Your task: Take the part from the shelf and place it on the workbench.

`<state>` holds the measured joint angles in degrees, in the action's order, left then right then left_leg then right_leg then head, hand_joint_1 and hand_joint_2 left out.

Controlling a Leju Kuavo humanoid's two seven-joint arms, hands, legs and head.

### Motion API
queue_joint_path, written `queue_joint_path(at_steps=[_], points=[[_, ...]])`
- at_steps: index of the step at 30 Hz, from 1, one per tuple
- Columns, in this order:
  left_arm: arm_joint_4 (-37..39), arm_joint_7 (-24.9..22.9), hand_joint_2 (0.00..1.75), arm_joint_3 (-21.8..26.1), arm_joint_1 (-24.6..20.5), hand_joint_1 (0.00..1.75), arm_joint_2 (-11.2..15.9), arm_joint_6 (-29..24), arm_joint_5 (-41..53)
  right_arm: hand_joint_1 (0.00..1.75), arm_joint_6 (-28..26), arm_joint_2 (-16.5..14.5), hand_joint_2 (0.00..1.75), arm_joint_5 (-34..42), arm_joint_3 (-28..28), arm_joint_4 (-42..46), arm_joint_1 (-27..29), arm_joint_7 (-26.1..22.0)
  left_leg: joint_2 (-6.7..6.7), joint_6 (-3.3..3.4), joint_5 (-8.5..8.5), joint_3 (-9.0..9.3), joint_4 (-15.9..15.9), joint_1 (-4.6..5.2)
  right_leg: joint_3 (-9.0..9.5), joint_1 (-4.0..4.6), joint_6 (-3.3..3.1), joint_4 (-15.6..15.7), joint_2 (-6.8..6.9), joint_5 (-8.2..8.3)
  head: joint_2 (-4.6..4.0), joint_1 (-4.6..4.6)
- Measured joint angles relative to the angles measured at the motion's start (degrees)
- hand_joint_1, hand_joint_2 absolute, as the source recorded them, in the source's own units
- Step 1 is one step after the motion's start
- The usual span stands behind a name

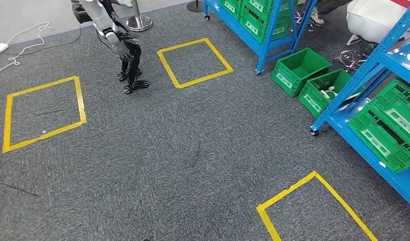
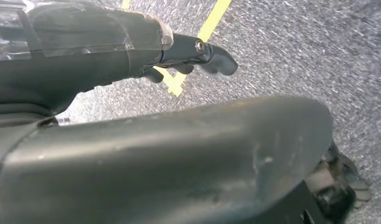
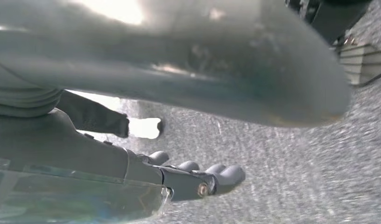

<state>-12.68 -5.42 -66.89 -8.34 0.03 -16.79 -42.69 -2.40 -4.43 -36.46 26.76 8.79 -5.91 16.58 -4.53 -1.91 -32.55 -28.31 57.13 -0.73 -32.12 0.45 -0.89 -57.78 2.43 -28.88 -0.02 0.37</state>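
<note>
Two hands hang over grey carpet (image 1: 193,150), and we find nothing in either. The left hand (image 2: 179,51) has its fingers (image 2: 219,59) stretched out loosely above a yellow tape line (image 2: 212,21). The right hand (image 3: 179,179) has its fingers (image 3: 226,175) straight, side by side and empty. In the head view a blue shelf (image 1: 364,75) on the right carries green crates (image 1: 389,125). Two more crates sit on the floor just beside its post, and the nearer crate (image 1: 313,98) holds pale pieces (image 1: 326,92). We cannot tell whether these are the part. Three yellow taped squares (image 1: 193,63) mark the floor
</note>
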Motion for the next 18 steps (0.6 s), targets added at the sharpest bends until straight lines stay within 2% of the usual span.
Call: queue_joint_path(at_steps=[1,2,3,5,6,7,8,9,10,12,13,14,15,16,18], points=[[0.0,0.0,0.00,0.0,0.0,0.00,0.0,0.0,0.0,0.00,0.0,0.0,0.00,0.0,0.0,0.0,0.0,0.0,1.80,-0.23,-0.79,-0.26,0.9,-0.12,0.26,-0.17,-0.31,0.3,-0.49,0.13,0.00,-0.07],[0.0,0.0,0.00,0.0,0.0,0.00,-0.1,0.0,0.1,0.00,0.0,0.1,0.00,0.0,0.0,0.0,-0.2,0.0,3.80,-0.37,-2.18,-1.36,3.3,-0.23,0.47,-0.30,-0.58,0.5,-1.06,0.21,0.00,-0.23],[0.0,0.0,0.00,0.0,0.1,0.00,-0.1,0.0,0.1,0.00,0.0,0.1,0.00,0.1,0.0,0.0,-0.3,0.0,5.10,-0.37,-3.91,-3.27,6.9,-0.28,0.53,-0.27,-0.77,0.6,-1.70,0.20,0.00,-0.43],[0.0,-0.1,0.00,0.0,0.3,0.00,-0.1,0.0,0.3,0.00,0.0,0.1,0.00,0.2,0.0,0.0,-0.5,0.0,5.30,-0.32,-6.69,-7.95,14.8,-0.20,0.61,-0.11,-1.09,0.6,-3.25,0.12,0.00,-0.78],[0.0,-0.1,0.00,0.0,0.4,0.00,-0.1,0.0,0.4,0.00,0.1,0.0,0.00,0.4,0.0,0.0,-0.4,0.1,5.09,-0.23,-6.51,-9.47,16.6,-0.18,0.71,0.00,-1.15,0.6,-4.05,0.05,0.00,-0.89],[0.0,-0.2,0.00,0.0,0.4,0.00,-0.1,0.0,0.5,0.00,0.1,0.1,0.00,0.5,0.0,0.0,-0.4,0.1,4.98,-0.07,-5.03,-9.87,16.1,-0.16,0.86,0.08,-1.19,0.5,-4.87,-0.04,0.00,-0.93],[0.0,-0.2,0.00,0.0,0.4,0.00,-0.2,0.0,0.6,0.00,0.1,0.1,0.00,0.6,0.0,0.0,-0.3,0.2,5.11,0.12,-2.79,-9.34,13.9,-0.15,1.06,0.13,-1.19,0.5,-5.66,-0.15,0.00,-0.96],[0.0,-0.3,0.00,0.0,0.4,0.00,-0.2,-0.1,0.7,0.00,0.1,0.1,0.00,0.6,0.0,0.0,-0.2,0.3,6.13,0.38,-0.07,-7.96,10.0,-0.16,1.29,0.13,-1.10,0.4,-6.51,-0.30,0.00,-0.99],[0.0,-0.3,0.00,0.0,0.4,0.00,-0.2,-0.1,0.7,0.00,0.1,0.2,0.00,0.6,0.0,0.0,-0.3,0.3,7.93,0.64,1.87,-6.51,6.4,-0.28,1.39,0.15,-0.92,0.3,-7.29,-0.51,0.00,-1.00],[0.0,-0.3,0.00,0.0,0.4,0.00,-0.2,-0.1,0.8,0.00,0.2,0.2,0.00,0.6,0.0,0.0,-0.4,0.3,10.66,0.90,3.20,-4.39,1.6,-0.37,1.21,-0.12,-0.30,0.1,-8.82,-0.79,0.00,-1.01],[0.0,-0.3,0.00,0.0,0.5,0.00,-0.2,-0.2,0.8,0.00,0.2,0.2,0.00,0.7,0.0,0.0,-0.4,0.4,10.88,1.01,2.83,-4.02,1.1,-0.34,0.99,-0.33,0.08,0.1,-9.56,-0.80,0.00,-1.04],[0.0,-0.4,0.00,0.0,0.5,0.00,-0.2,-0.2,0.8,0.00,0.2,0.2,0.00,0.7,0.0,0.0,-0.4,0.4,10.04,1.13,2.69,-3.70,0.7,-0.26,0.80,-0.52,0.47,0.2,-10.41,-0.73,0.00,-1.08],[0.0,-0.4,0.00,0.0,0.5,0.00,-0.3,-0.2,0.8,0.00,0.2,0.2,0.00,0.8,0.0,0.0,-0.3,0.4,9.13,1.39,2.74,-3.45,0.5,-0.24,0.70,-0.61,0.82,0.2,-10.44,-0.78,0.00,-1.11],[0.0,-0.4,0.00,0.0,0.4,0.00,-0.4,-0.2,0.9,0.00,0.3,0.3,0.00,0.9,0.0,0.0,-0.3,0.4,8.20,1.67,2.78,-3.14,0.1,-0.29,0.49,-0.56,1.11,-0.2,-9.61,-1.14,0.00,-1.06],[0.0,-0.4,0.00,0.0,0.5,0.00,-0.6,-0.3,0.9,0.00,0.4,0.3,0.00,1.0,0.0,0.0,-0.5,0.5,5.86,2.20,2.67,-2.43,-0.5,-0.29,-1.78,-0.44,1.72,-4.9,-5.69,-3.77,0.00,-0.64]])
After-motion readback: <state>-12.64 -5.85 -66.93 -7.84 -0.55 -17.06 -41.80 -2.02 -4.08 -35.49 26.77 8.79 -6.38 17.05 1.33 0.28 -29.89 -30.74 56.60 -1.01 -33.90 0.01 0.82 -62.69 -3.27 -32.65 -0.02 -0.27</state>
